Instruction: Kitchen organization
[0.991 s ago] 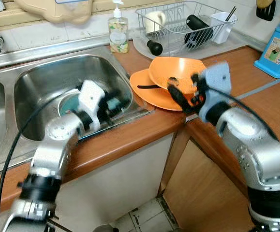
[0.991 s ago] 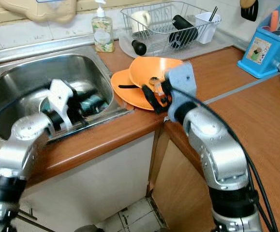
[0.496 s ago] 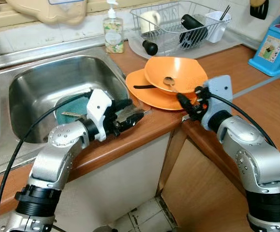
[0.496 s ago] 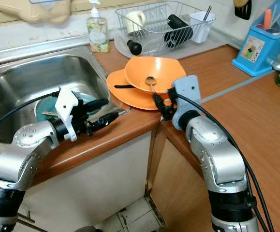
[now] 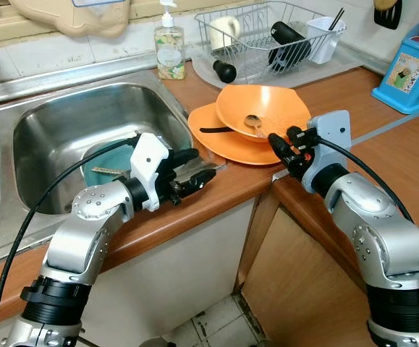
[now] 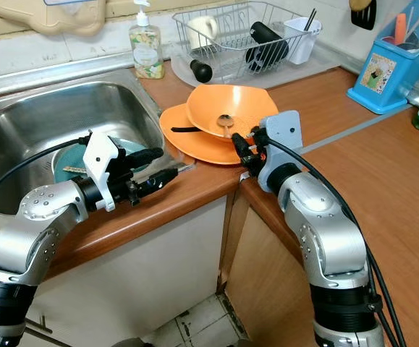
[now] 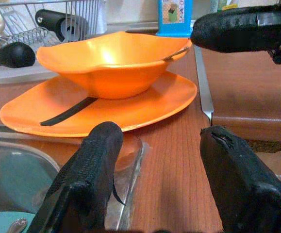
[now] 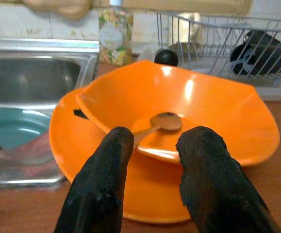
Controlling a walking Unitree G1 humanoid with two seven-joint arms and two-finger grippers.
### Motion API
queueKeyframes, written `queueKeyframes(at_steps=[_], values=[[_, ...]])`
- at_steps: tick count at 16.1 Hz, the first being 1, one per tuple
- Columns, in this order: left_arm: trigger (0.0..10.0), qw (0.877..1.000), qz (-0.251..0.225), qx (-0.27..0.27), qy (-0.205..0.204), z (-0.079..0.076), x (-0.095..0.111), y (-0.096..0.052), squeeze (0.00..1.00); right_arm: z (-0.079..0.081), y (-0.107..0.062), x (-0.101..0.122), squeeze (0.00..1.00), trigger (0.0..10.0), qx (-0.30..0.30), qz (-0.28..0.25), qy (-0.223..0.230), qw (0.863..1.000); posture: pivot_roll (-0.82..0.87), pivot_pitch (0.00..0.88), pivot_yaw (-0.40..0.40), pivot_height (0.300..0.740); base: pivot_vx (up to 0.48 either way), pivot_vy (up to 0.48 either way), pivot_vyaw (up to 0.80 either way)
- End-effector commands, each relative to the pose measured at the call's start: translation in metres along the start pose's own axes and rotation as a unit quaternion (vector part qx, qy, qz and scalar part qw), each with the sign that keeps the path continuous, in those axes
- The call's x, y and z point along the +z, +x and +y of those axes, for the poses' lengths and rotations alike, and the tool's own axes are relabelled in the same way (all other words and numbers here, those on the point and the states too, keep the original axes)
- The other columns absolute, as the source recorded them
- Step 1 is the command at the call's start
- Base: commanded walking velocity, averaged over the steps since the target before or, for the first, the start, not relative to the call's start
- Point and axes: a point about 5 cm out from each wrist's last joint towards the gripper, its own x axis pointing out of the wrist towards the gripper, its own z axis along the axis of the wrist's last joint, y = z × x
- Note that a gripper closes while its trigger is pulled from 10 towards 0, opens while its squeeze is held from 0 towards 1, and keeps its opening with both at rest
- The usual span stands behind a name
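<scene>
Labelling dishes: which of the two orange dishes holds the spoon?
The deep orange bowl, stacked on the flat orange plate; the metal spoon lies inside it. The plate carries only a black stripe.

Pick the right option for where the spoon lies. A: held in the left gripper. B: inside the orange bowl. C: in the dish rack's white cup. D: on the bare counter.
B: the spoon lies inside the orange bowl, which sits on the orange plate, just ahead of the right gripper, whose fingers are open and hold nothing.
</scene>
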Motion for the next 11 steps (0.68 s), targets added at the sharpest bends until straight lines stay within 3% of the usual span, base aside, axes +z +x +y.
queueKeyframes(at_steps=[1, 5, 6, 7, 11], values=[[10.0, 1.000, 0.005, -0.001, 0.007, -0.002, 0.002, -0.001, 0.00, 0.002, 0.000, 0.006, 1.00, 10.0, 0.002, -0.025, 0.003, 1.000, -0.12, 0.000, 0.022, 0.740, 0.000, 0.000, 0.00], [10.0, 1.000, 0.008, -0.002, 0.009, -0.001, 0.002, 0.000, 0.00, 0.009, 0.013, 0.005, 1.00, 10.0, -0.005, -0.023, -0.013, 1.000, -0.12, 0.000, 0.025, 0.740, 0.000, 0.000, 0.00], [10.0, 1.000, 0.009, -0.003, 0.010, -0.001, 0.001, 0.000, 0.00, 0.011, 0.019, 0.005, 0.84, 10.0, -0.014, -0.021, -0.015, 1.000, -0.12, 0.000, 0.025, 0.740, 0.000, 0.000, 0.00], [10.0, 1.000, 0.010, -0.003, 0.011, -0.001, 0.002, 0.000, 0.00, 0.013, 0.024, 0.002, 0.00, 10.0, -0.018, -0.015, -0.017, 1.000, -0.12, 0.000, 0.025, 0.740, 0.000, 0.000, 0.00], [10.0, 1.000, 0.012, -0.001, 0.013, 0.000, 0.002, 0.000, 0.00, 0.012, 0.031, -0.006, 0.00, 10.0, -0.023, 0.011, -0.011, 1.000, -0.12, 0.000, 0.025, 0.740, 0.000, 0.000, 0.00]])
